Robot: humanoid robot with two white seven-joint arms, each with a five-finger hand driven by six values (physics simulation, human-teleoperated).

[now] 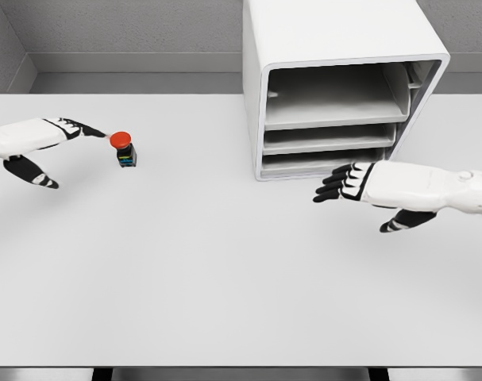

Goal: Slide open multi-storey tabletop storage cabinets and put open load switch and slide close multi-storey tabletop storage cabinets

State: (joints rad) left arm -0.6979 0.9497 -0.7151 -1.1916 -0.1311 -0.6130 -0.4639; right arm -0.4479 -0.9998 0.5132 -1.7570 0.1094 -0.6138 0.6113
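Two hands show over the white surface (225, 278). Left hand (46, 147) comes in from the left edge with its fingers stretched out toward the load switch (125, 149); the dark fingertips (94, 131) reach right up to the switch's red cap, and whether they touch it cannot be told, while the thumb hangs loose below, holding nothing. That switch is a small thing: a round, glossy red button on a dark blocky base with a strip of blue and green near its foot, standing upright on the surface just beyond the left hand's fingertips. Right hand (360, 186) comes in from the right edge, well away from the switch, its black-tipped fingers loosely extended and slightly spread, gripping nothing, the thumb drooping beneath. It hovers just in front of the storage cabinet (336, 40), near the cabinet's lowest tier. This cabinet is a smooth white box with rounded corners, standing far from the switch on the other side; its front shows three stacked levels, a tall one above two shallow tray-like ones with flat grey floors. Between the switch and the cabinet the matte surface lies bare, as does the wide stretch toward the near edge. Behind the surface's far edge rises a grey speckled wall (129, 28).
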